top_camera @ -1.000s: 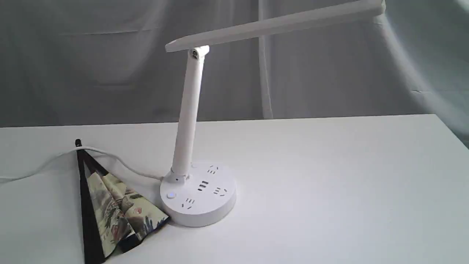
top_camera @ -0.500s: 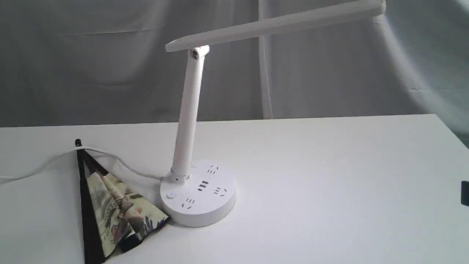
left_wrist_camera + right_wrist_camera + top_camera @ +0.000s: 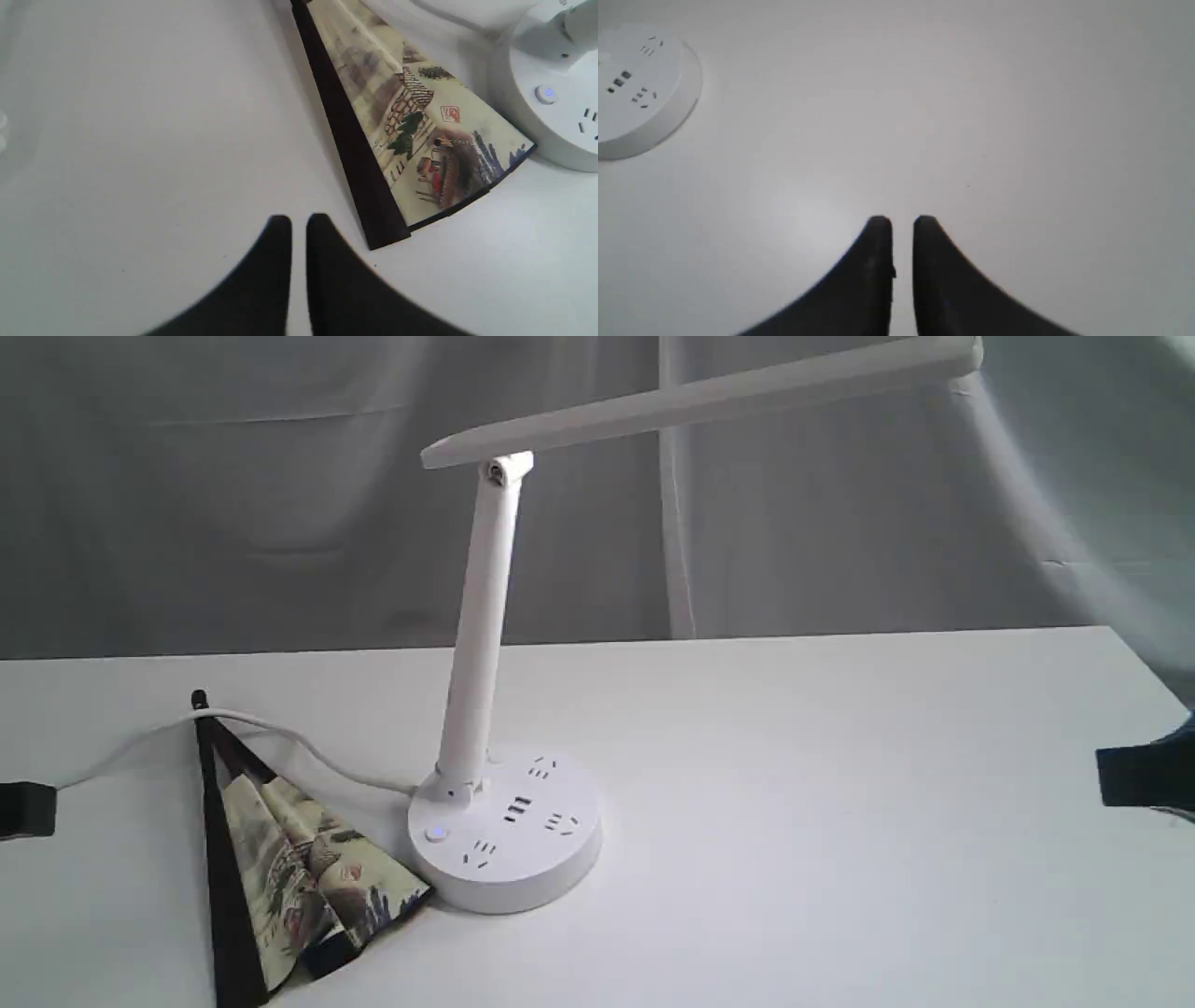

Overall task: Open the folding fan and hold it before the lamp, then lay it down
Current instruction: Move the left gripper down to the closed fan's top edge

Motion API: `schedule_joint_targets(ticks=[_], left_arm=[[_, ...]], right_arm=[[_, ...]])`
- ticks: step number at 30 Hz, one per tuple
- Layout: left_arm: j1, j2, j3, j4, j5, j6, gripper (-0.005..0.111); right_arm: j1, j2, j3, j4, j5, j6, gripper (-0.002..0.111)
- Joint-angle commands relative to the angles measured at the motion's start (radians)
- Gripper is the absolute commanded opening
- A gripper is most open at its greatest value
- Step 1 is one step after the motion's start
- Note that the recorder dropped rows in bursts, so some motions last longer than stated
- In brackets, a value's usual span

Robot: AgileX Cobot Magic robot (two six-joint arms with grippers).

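Here's the white table, and the folding fan lies flat on it at about seven o'clock from the lamp, spread only into a narrow wedge. Its pivot points to twelve o'clock, the dark guard rib runs down the left edge, and the painted leaf flares toward five o'clock. The leaf's outer corner sits right by the round base; touching or a hair apart, I cannot tell. The white cord leaves the base at ten o'clock and crosses the fan at its pivot end before running off at nine o'clock.

On top of the base are several sockets and a small button glowing blue. The stem leans slightly, and the long bar head slants up toward two o'clock, over bare table. Grey backdrop cloth hangs behind.

The left gripper pokes in at nine o'clock, well apart from the fan. From its wrist camera, the jaws show a thin slit with nothing between them, tips above bare table near the guard rib's wide end.

The right gripper enters at three o'clock, far from the lamp, jaws likewise barely parted and empty. Nothing lies between the left gripper and the fan
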Motion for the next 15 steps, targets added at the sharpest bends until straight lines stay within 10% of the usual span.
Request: schedule_joint_targets(ticks=[1,15], left_arm=[[0.002,0.059,-0.025,-0.041,0.002,0.046,0.019],[0.002,0.293,-0.129,-0.236,0.008,0.255,0.028]], right_arm=[[0.002,0.049,-0.008,0.097,0.014,-0.099,0.02],[0.109,0.2,-0.008,0.115,-0.02,-0.202,0.023]])
